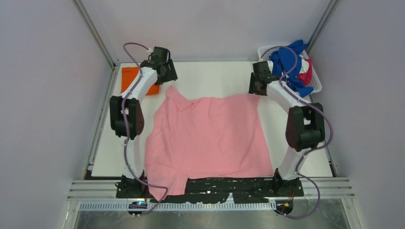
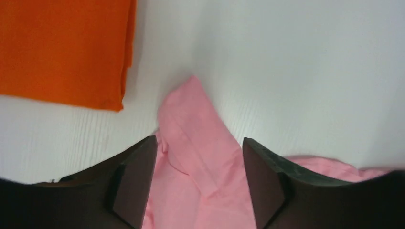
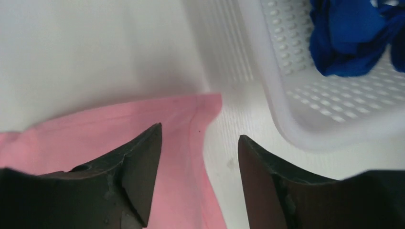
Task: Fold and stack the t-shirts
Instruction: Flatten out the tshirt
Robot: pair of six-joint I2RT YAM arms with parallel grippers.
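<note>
We looked down on a white table [image 1: 215, 81] where a light pink t-shirt [image 1: 207, 136] lay spread almost flat across the middle, its near part reaching over the table's front edge between the two arm bases; the left gripper [image 2: 199, 140] was over the shirt's far left corner with its two dark fingers parted and nothing pinched between them; in the left wrist view a narrow, creased tip of pink cloth lay on the table in the gap between those fingers, pointing away from the arm; a folded orange t-shirt [image 2: 62, 47] lay flat just to the left of that tip, apart from the pink cloth; the right gripper [image 3: 200, 131] was over the shirt's far right corner, likewise spread and empty; the pink corner lay beneath its left finger, the shirt's side edge ran through the gap, and its right finger stood over bare table; we could not tell whether either gripper touched the cloth; a white slatted basket [image 3: 286, 109] stood just beyond that corner to the right, not touching it, holding a bunched royal blue t-shirt [image 3: 348, 38] and a magenta t-shirt [image 1: 306, 74].
</note>
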